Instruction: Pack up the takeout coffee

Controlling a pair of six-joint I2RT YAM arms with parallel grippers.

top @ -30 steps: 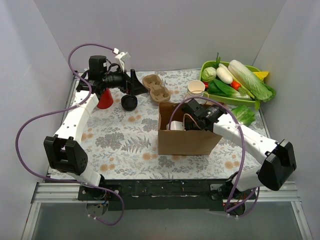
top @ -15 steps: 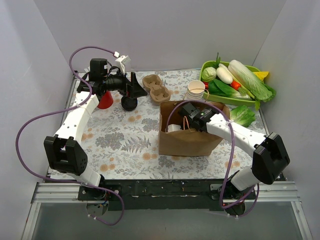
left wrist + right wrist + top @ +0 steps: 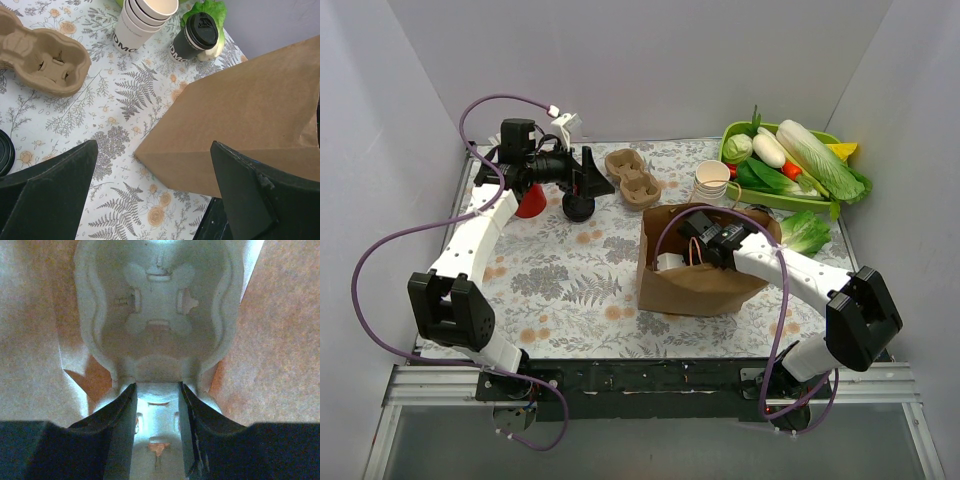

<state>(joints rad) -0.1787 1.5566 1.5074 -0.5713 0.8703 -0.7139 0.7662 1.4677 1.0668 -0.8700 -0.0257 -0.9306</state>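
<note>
At the far-left corner of the tabletop (image 3: 560, 290), the left gripper (image 3: 154, 150) hung with its jaws spread wide. Close by lay a stack of round black lids. A red cup (image 3: 528, 204) stood just left of it, by the left edge. From there to the near edge, a broad stretch of floral cloth lay open.

Right of the lids, near the far edge, sat a tan two-well spare carrier (image 3: 42, 55). Beyond it were a stack of white paper cups (image 3: 145, 20) and the takeout coffee, a dark lidded cup (image 3: 196, 37), both printed with letters that looked like "DMC", partly cut off.

Right of the middle stood an open brown paper bag (image 3: 695, 280). The right gripper (image 3: 156, 410) reached down inside it, jaws narrowed onto a pale moulded-pulp carrier (image 3: 157, 305). A green tray of vegetables (image 3: 770, 126) filled the far-right corner.
</note>
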